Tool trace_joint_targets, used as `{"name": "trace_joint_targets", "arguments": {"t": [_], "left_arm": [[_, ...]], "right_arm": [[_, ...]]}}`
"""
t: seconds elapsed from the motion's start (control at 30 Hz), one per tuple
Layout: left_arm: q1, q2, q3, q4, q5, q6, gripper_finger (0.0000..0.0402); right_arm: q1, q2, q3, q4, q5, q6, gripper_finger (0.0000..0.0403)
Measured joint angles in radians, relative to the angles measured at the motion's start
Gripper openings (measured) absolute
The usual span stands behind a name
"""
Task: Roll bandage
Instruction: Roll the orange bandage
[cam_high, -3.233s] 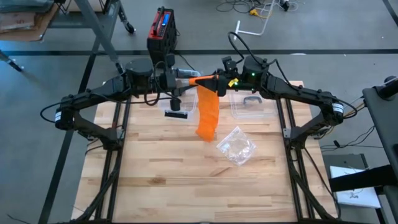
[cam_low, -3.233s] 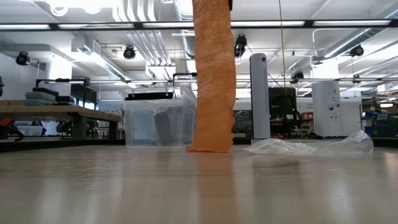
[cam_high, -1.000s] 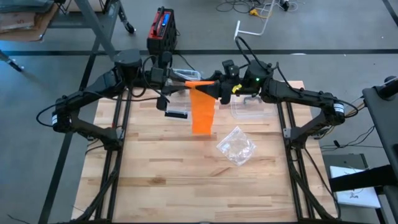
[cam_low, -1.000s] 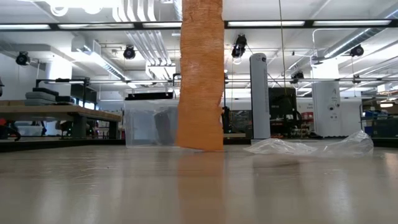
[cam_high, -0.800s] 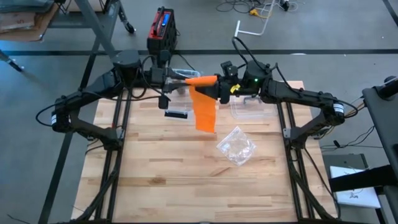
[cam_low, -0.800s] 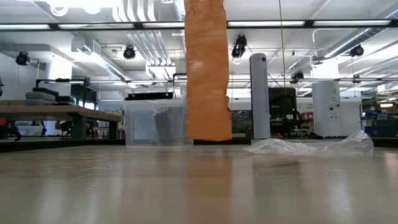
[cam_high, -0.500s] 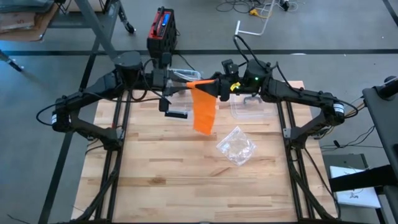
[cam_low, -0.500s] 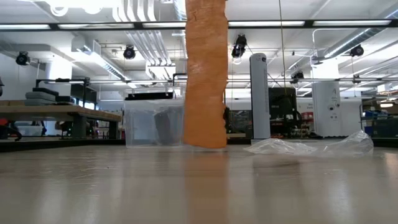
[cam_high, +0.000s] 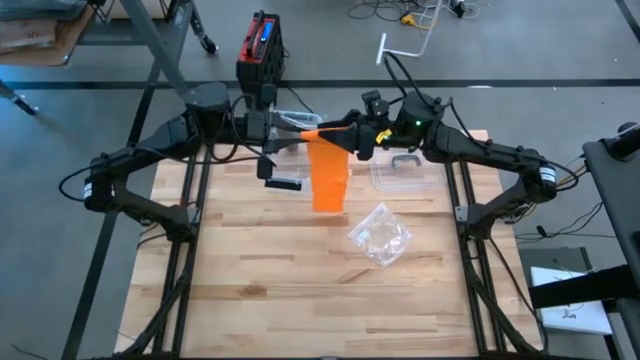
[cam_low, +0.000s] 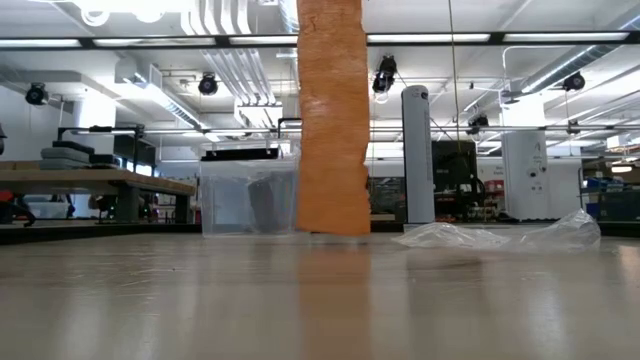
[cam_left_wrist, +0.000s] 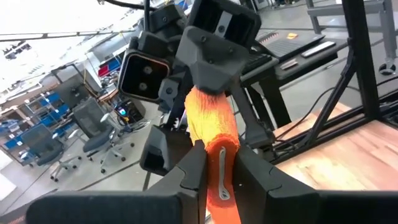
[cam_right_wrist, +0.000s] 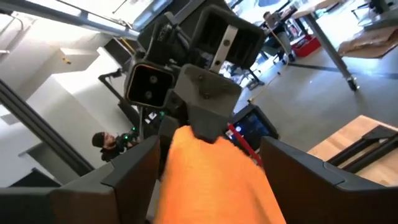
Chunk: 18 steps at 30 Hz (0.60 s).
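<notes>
One camera looks down at a slant from high above the whole wooden desk (cam_high: 300, 270) and both arms. A second sits at desk-top level, facing across the surface into the room behind. Two more ride on the wrists, each very close and looking past its own fingers at the opposite arm. All four views share the hanging orange bandage (cam_high: 327, 172) (cam_low: 331, 120) (cam_left_wrist: 211, 124) (cam_right_wrist: 214, 180).
</notes>
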Motion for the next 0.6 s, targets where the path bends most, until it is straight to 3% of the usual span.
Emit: {"name": "trace_joint_targets", "arguments": {"t": [0.1,0.6], "left_arm": [[-0.001,0.01,0.0,0.004,-0.039,0.016,0.0047],[-0.002,0.03,0.0,0.031,-0.05,0.062,0.0048]], "right_arm": [[0.001,0.002,0.0,-0.005,-0.006,0.0,0.0271],[0.001,0.005,0.0,-0.043,-0.008,0.003,0.0238]]}}
